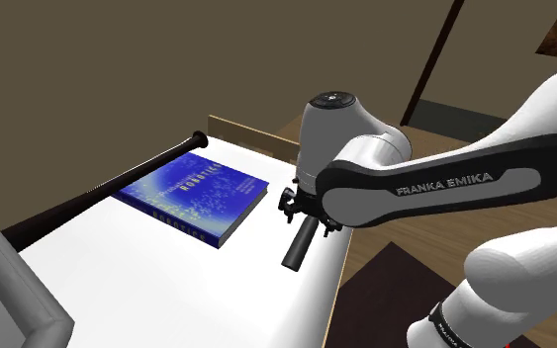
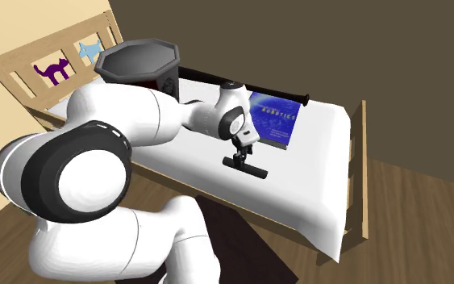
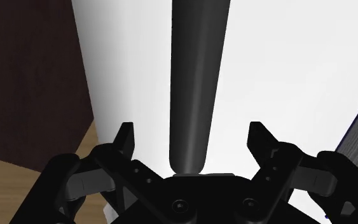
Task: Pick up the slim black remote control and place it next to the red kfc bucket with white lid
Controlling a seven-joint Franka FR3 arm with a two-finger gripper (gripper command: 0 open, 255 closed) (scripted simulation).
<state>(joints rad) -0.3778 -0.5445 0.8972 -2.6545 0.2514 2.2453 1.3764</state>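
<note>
White bedding [image 2: 322,153] held the slim black remote [image 2: 246,166] near its edge; the gripper [image 3: 191,133] straddled it, fingers wide, untouching. Grasp pending: closing needed, then carrying to the bucket [image 2: 140,60] at ten o'clock.

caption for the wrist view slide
Open gripper straddling the black remote near the edge of the white bed, not touching it
</note>
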